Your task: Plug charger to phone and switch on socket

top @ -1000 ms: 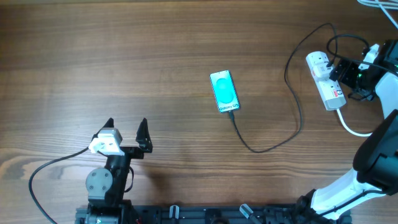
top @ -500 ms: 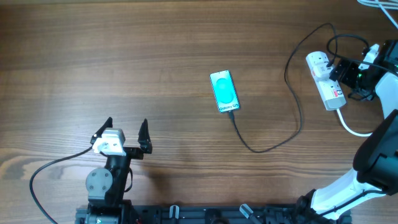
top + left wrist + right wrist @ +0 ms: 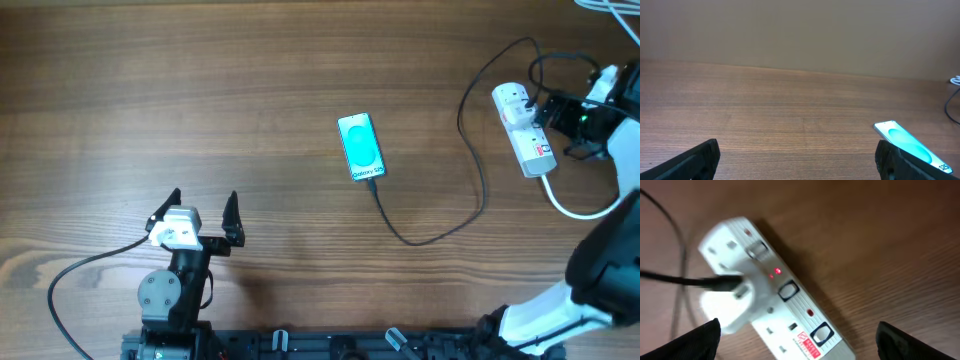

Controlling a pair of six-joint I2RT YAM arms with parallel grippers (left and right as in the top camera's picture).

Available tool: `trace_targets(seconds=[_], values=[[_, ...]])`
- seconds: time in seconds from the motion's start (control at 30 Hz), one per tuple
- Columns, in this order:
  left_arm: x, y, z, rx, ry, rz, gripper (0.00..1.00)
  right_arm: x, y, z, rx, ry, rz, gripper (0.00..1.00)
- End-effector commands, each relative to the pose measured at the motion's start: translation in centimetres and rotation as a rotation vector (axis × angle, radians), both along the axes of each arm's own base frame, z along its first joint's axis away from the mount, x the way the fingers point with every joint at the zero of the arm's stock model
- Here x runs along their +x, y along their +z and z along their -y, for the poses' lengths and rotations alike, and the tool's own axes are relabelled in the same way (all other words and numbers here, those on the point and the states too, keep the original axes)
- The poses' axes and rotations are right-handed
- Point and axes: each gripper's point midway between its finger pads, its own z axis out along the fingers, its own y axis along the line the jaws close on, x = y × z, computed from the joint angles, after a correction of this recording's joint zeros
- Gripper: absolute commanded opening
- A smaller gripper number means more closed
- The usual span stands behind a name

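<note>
R gripper (image 3: 557, 127) is open, jaws wide, holding nothing. It hangs just beside the right side of the socket (image 3: 523, 130), at approx. mid-length. Whether it touches the socket, I cannot tell from overhead. In the R wrist view the socket lies diagonally just below the camera, w/ 1 small red light (image 3: 776, 272) lit next to a switch. A white adapter (image 3: 730, 307) sits in an outlet near the socket's upper-left end, and the charger (image 3: 484, 195) leaves it as a black cable. The cable loops over the table (image 3: 150, 80) to the phone (image 3: 361, 147) and meets its lower edge. If the plug is fully in, I cannot tell. The phone lies at table centre, screen up, well apart from both grippers.

L gripper (image 3: 204, 200) is open too and empty, near the front-left of the table. The phone shows at the lower right of its wrist view.

Vs. 1 s ago: R gripper and its arm have shifted a bit to the right, slightly away from the socket's side. L gripper, phone, charger and socket are at approx. the same pos.
</note>
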Motion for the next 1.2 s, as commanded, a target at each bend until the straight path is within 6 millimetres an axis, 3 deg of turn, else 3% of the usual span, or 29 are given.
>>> trace_targets(seconds=[0.0, 0.1, 0.2, 0.3, 0.37, 0.47, 0.53, 0.57, 0.77, 0.87, 0.93, 1.17], values=[[0.0, -0.2, -0.2, 0.021, 0.011, 0.005, 1.00, 0.1, 7.0, 0.0, -0.080, -0.011, 0.146, 1.00], [0.0, -0.2, -0.2, 0.021, 0.011, 0.005, 1.00, -0.4, 11.3, -0.7, -0.125, -0.002, 0.238, 1.00], [0.0, -0.2, -0.2, 0.021, 0.011, 0.005, 1.00, -0.3, 14.2, -3.0, -0.147, 0.047, 0.304, 1.00], [0.0, -0.2, -0.2, 0.021, 0.011, 0.005, 1.00, -0.4, 15.7, -5.4, -0.154, 0.098, 0.343, 1.00], [0.0, -0.2, -0.2, 0.021, 0.011, 0.005, 1.00, -0.6, 15.5, -8.0, -0.145, 0.155, 0.347, 1.00], [0.0, -0.2, -0.2, 0.021, 0.011, 0.005, 1.00, -2.3, 11.3, -13.1, -0.099, 0.270, 0.277, 1.00], [0.0, -0.2, -0.2, 0.021, 0.011, 0.005, 1.00, -5.0, 6.1, -15.8, -0.056, 0.332, 0.164, 1.00], [0.0, -0.2, -0.2, 0.021, 0.011, 0.005, 1.00, -5.9, 4.6, -16.3, -0.046, 0.344, 0.131, 1.00], [0.0, -0.2, -0.2, 0.021, 0.011, 0.005, 1.00, -18.6, -10.6, -18.2, 0.027, 0.370, -0.146, 1.00], [0.0, -0.2, -0.2, 0.021, 0.011, 0.005, 1.00, -20.5, -13.5, -17.6, -0.036, 0.349, -0.064, 1.00], [0.0, -0.2, -0.2, 0.021, 0.011, 0.005, 1.00, -20.8, -14.0, -17.5, -0.070, 0.343, 0.039, 1.00], [0.0, -0.2, -0.2, 0.021, 0.011, 0.005, 1.00, -18.4, -11.0, -16.6, -0.156, 0.318, 0.204, 1.00]])
